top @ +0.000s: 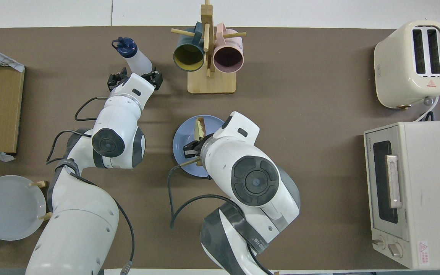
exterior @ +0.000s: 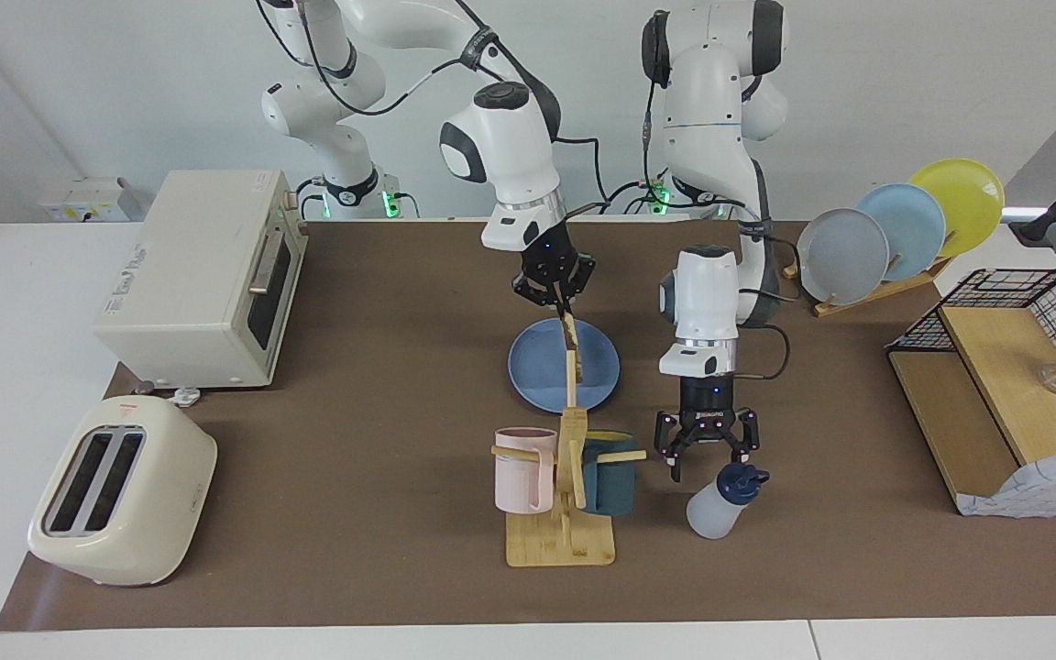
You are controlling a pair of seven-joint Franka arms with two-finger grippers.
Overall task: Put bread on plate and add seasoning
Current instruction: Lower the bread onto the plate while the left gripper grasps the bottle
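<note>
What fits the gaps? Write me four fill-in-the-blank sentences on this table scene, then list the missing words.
1. The right gripper holds the bread over the ____ plate.
2. The left gripper hangs open beside the seasoning bottle, whose cap is dark ____.
3. On the wooden mug stand hang a pink mug and a ____ mug.
4. The toaster has ____ slots on top.

Missing words: blue; blue; teal; two
</note>
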